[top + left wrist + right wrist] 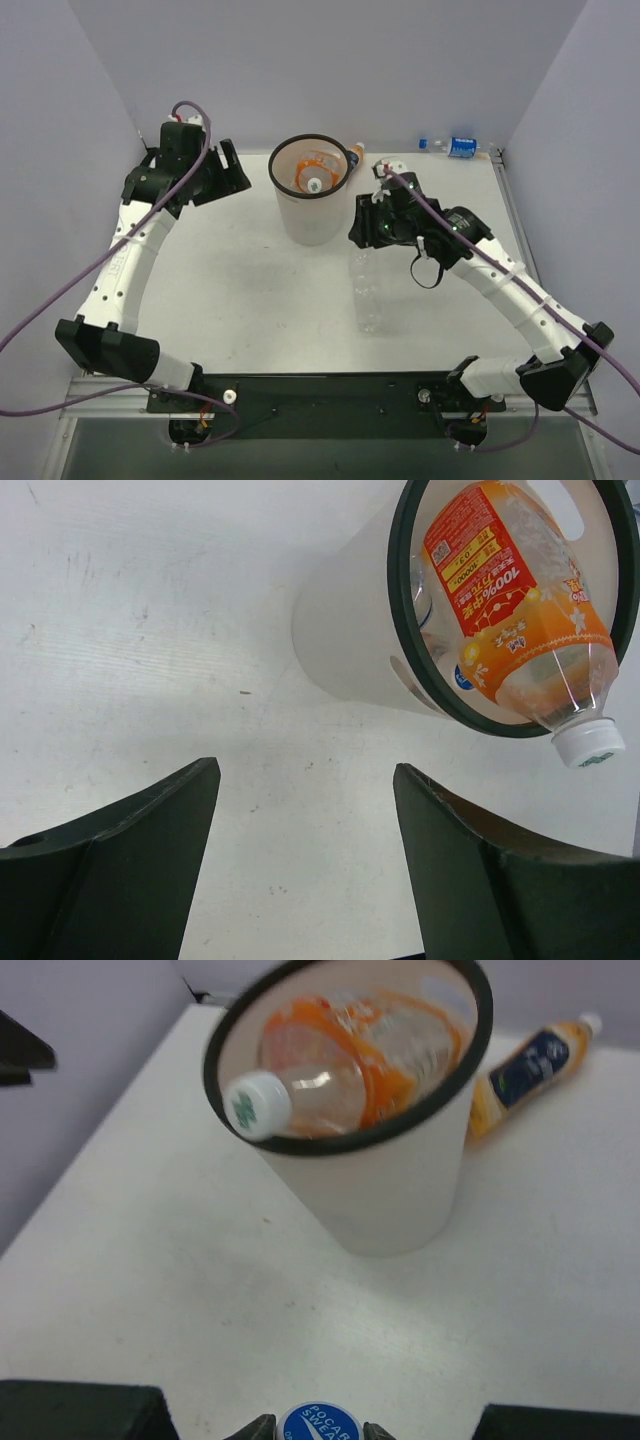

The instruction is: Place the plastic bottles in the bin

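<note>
The bin (pixel 312 220) holds the orange bottle (pixel 318 170). The clear bottle (pixel 368 295) is just beside it, its cap (pixel 320 1423) seemingly clamped in the right gripper (pixel 370 238); raise it well above the bin before letting go. Left gripper (pixel 305 770): fingers apart, empty.

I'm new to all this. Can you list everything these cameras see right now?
Bin: one, translucent white, black rim, centre of the table.
Wide orange bottle: one, white cap, inside the bin.
Slim orange bottle: one, dark label, lying behind the bin.
Clear bottle: one, held up by the right gripper, nearer than the bin.
Blue-labelled clear bottle: one, far back right edge.
Table: one, white.
Arms: two, white and black; left arm and right arm flank the bin.
Left fingers: two, black, spread apart, empty.
Right fingers: two, black, blue cap gripped between them.
</note>
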Available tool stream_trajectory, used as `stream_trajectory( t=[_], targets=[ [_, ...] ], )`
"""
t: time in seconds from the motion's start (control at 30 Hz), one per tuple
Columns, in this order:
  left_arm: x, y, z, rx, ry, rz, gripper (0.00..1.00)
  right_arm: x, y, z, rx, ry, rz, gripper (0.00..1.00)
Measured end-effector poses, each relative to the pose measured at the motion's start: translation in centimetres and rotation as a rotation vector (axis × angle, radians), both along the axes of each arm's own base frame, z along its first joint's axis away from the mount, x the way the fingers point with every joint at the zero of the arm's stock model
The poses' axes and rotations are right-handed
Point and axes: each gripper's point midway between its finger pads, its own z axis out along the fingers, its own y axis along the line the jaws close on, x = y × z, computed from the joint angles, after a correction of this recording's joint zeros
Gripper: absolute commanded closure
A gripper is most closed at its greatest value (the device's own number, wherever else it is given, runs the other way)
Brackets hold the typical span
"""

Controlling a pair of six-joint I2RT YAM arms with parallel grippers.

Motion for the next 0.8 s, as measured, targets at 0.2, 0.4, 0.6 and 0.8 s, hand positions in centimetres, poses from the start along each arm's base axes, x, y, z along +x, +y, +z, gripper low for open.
stream_trajectory(
  t=[0.2, 0.4, 0.6, 0.8],
  targets=[
    [-1.6, 0.7, 0.6, -0.043, -0.020, 0.022, 0.19, 2.0, 2.2, 12.0, 0.154, -0.244, 0.062, 0.78],
    [-2.2, 0.3, 0.9, -0.096, -0.028, 0.024, 0.19, 4.5, 4.3, 19.6, 0.267, -0.422, 0.070, 0.82],
    [-2.6, -0.1, 1.2, -0.133, -0.029, 0.020, 0.19, 8.8, 7.3, 21.0, 0.345, -0.541, 0.035, 0.85],
    [-3.8, 0.1, 2.5, -0.159, -0.052, 0.024, 0.19, 13.2, 10.8, 21.5, 0.394, -0.609, 0.019, 0.87]
  ],
)
